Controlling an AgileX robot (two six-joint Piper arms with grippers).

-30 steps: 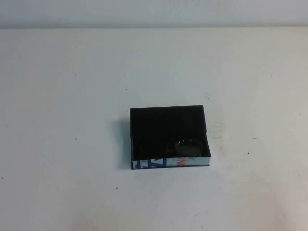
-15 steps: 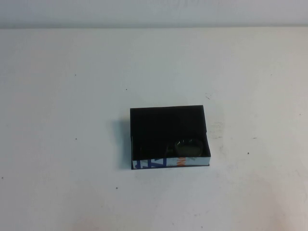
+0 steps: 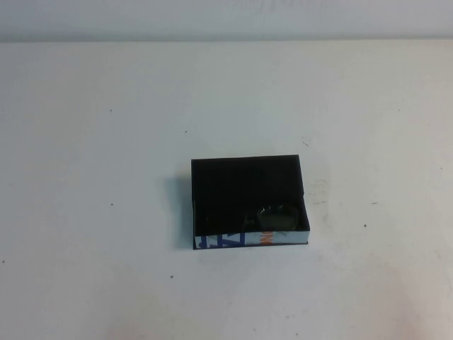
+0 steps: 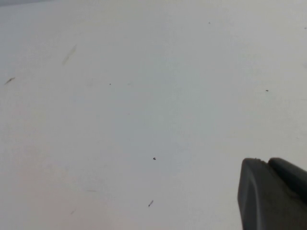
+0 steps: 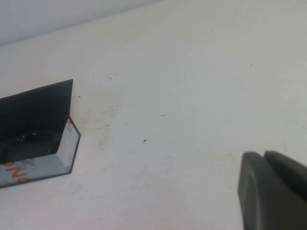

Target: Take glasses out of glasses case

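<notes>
The glasses case (image 3: 221, 240) is an open black box in the middle of the white table, its white side with blue and orange marks facing me. The dark glasses (image 3: 277, 216) lie inside it, at its near right corner; one greyish lens shows. The right wrist view shows the case's right end (image 5: 45, 166) with the glasses (image 5: 29, 142) inside. My right gripper (image 5: 262, 154) is shut and empty, over bare table well to the right of the case. My left gripper (image 4: 264, 160) is shut and empty over bare table. Neither arm shows in the high view.
The white table (image 3: 368, 106) has small dark specks and faint scuffs around the case. A pale wall runs along the table's far edge (image 3: 226, 39).
</notes>
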